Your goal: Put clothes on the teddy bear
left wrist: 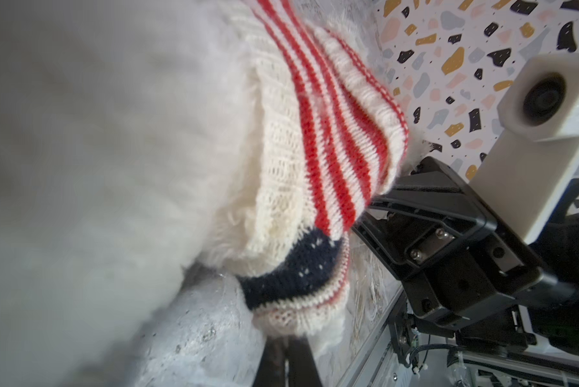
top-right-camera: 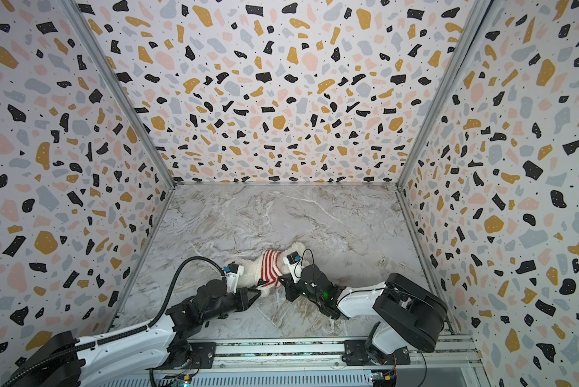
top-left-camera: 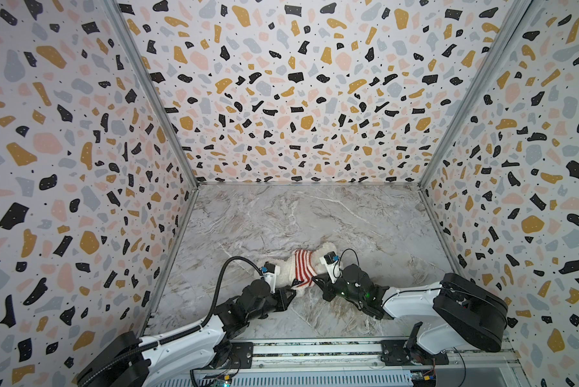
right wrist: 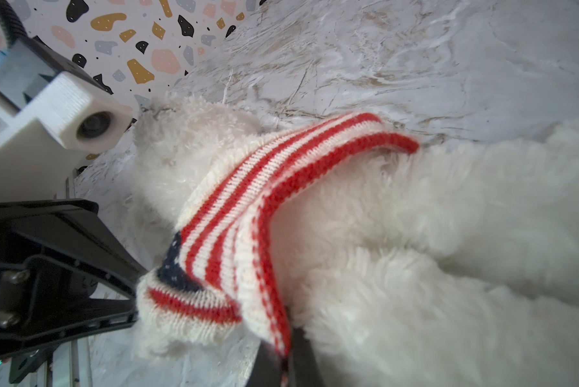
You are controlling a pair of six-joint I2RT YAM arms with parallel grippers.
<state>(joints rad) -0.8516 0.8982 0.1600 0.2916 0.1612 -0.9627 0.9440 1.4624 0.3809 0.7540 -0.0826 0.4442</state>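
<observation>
Lying on the marble table (top-left-camera: pixel 281 214) toward its 6 o'clock edge, the teddy bear (top-left-camera: pixel 284 273) wears a striped sweater (top-left-camera: pixel 303 266); left gripper (top-left-camera: pixel 293 287) pinches its sleeve cuff at 7 o'clock, right gripper (top-left-camera: pixel 316 278) clamps its edge at 5 o'clock, both jaws narrow

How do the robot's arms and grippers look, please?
Both: white shells, black joints. The left arm carries a ribbed black hose; the right arm has a thin looping wire and green lights. The left gripper and right gripper are black, angular.
</observation>
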